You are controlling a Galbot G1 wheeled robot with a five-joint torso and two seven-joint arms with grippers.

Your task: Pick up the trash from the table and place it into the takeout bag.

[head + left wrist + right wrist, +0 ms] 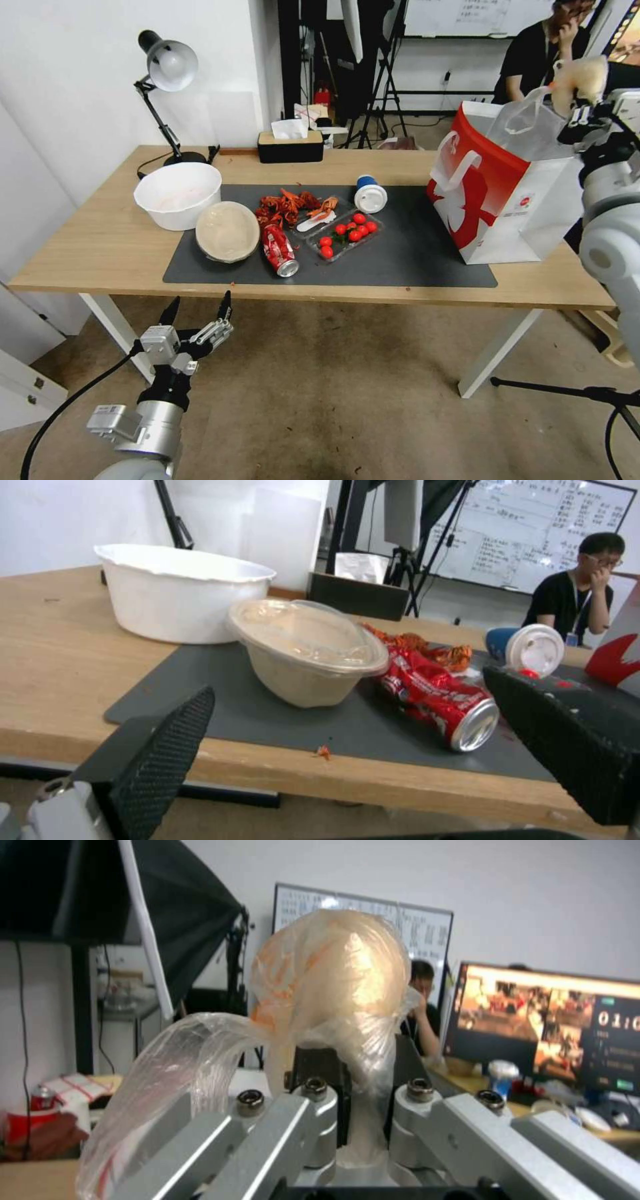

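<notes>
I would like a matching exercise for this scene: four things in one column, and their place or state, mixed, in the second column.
Things:
1. red soda can
2. blue-white lidded cup
3. small beige roundish lump
4. left gripper

Place or state:
A. held above the takeout bag
B. open, in front of the table edge
C. on its side beside the round beige bowl
D. on its side behind the tomato tray

Pairs: 1-C, 2-D, 3-A, 4-B

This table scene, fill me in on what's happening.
The right gripper is raised above the takeout bag, shut on a small beige roundish lump wrapped in clear plastic. The left gripper hangs open in front of the table. On the mat lie the round beige bowl, red soda can and blue-white lidded cup.
</notes>
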